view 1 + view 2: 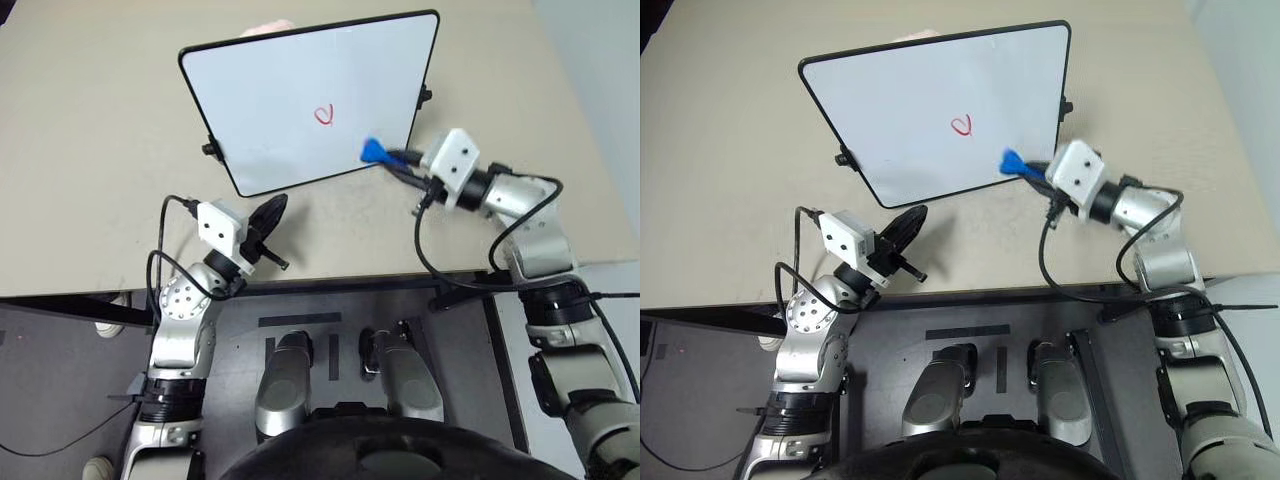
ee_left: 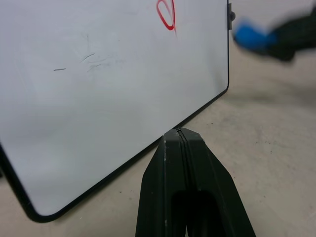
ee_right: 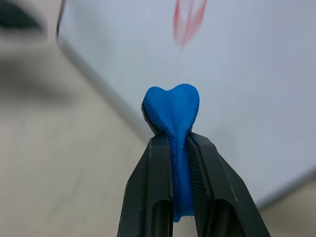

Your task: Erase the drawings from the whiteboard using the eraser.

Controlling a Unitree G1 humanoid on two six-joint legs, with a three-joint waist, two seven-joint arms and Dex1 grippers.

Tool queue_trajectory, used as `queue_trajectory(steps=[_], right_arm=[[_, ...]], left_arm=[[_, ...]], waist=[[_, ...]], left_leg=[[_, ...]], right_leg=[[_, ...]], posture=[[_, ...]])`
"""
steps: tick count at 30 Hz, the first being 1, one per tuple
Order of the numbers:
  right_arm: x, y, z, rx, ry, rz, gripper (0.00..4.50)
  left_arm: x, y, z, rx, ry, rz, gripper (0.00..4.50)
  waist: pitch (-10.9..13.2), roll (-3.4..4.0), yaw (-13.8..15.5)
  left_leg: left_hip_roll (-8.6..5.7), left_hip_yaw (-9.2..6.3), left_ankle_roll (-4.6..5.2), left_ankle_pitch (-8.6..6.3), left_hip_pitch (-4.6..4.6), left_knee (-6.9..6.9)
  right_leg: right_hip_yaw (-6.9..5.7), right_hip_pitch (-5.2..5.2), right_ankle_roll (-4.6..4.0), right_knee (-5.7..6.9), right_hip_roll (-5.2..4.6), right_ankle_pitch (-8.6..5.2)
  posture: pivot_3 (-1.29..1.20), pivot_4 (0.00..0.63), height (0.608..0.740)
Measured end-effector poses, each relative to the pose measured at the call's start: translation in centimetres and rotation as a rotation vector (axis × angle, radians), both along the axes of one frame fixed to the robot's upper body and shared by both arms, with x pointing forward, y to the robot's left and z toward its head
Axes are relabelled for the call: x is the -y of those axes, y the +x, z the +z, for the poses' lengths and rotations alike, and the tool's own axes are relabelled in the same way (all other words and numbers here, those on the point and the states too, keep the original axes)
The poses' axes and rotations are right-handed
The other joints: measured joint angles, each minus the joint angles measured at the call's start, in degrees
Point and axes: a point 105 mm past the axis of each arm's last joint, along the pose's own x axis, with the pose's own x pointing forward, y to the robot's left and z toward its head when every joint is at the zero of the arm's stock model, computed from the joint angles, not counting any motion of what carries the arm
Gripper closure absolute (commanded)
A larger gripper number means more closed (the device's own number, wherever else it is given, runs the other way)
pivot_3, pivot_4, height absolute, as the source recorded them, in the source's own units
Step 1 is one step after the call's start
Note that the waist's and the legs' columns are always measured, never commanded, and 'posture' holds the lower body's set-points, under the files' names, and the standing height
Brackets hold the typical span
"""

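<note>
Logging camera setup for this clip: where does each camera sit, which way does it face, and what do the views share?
Left eye, right eye: on the head, looking forward and down at the whiteboard on the table; both arms show.
Left wrist: along the shut left gripper toward the board's lower edge.
Right wrist: along the right gripper, shut on the blue eraser, toward the board.
Shared: every view shows the red drawing and the eraser.

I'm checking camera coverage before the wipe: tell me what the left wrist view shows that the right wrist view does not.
Left wrist view alone: faint dark scuff marks on the glossy white black-framed whiteboard, and the shut left gripper near its edge. Right wrist view alone: the right gripper clamping the bright blue bone-shaped eraser, seen close. Both: the board, the small red marker loop, the eraser.
</note>
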Motion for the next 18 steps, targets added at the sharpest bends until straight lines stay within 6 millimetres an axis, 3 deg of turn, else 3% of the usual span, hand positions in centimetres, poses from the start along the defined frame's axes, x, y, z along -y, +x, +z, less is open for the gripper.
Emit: queue_trajectory(steps=[2, 5, 13, 18], right_arm=[[-1.4, 0.2, 1.8, 0.119, 0.018, 0.021, 4.31], [-2.2, 1.1, 2.4, 0.217, -0.002, 0.014, 4.31], [-3.5, 3.9, -0.1, 0.28, -0.103, -0.024, 4.31], [-4.1, 4.0, -2.0, 0.271, -0.135, 0.002, 4.31]], left_arm=[[0.2, 0.2, 0.2, 0.006, 0.0, -0.006, 4.5], [0.2, 0.4, 0.3, 0.011, -0.001, -0.007, 4.5], [0.2, 0.5, 0.2, 0.009, 0.0, -0.004, 4.5], [0.1, 0.5, 0.3, 0.013, 0.003, 0.0, 4.5]], waist=[[0.0, 0.0, 0.0], [0.0, 0.0, 0.3], [0.0, 0.01, 0.3], [0.0, 0.0, 0.2]], left_leg=[[0.01, -0.02, 0.0, 0.0, 0.0, 0.0], [0.01, -0.04, 0.01, 0.01, -0.02, 0.01], [0.02, -0.02, -0.16, -0.11, -0.03, 0.01], [0.03, -0.01, -0.45, -0.28, 0.01, 0.01]], right_leg=[[0.0, -0.04, -0.05, 0.02, 0.0, 0.03], [0.0, -0.05, -0.08, 0.03, -0.03, 0.05], [-0.02, -0.26, -0.25, 0.08, -0.06, 0.15], [-0.02, -0.32, -0.42, 0.18, -0.06, 0.27]], posture=[[0.0, 0.15, 0.74], [0.0, 0.15, 0.74], [0.0, 0.15, 0.74], [0.0, 0.15, 0.74]])
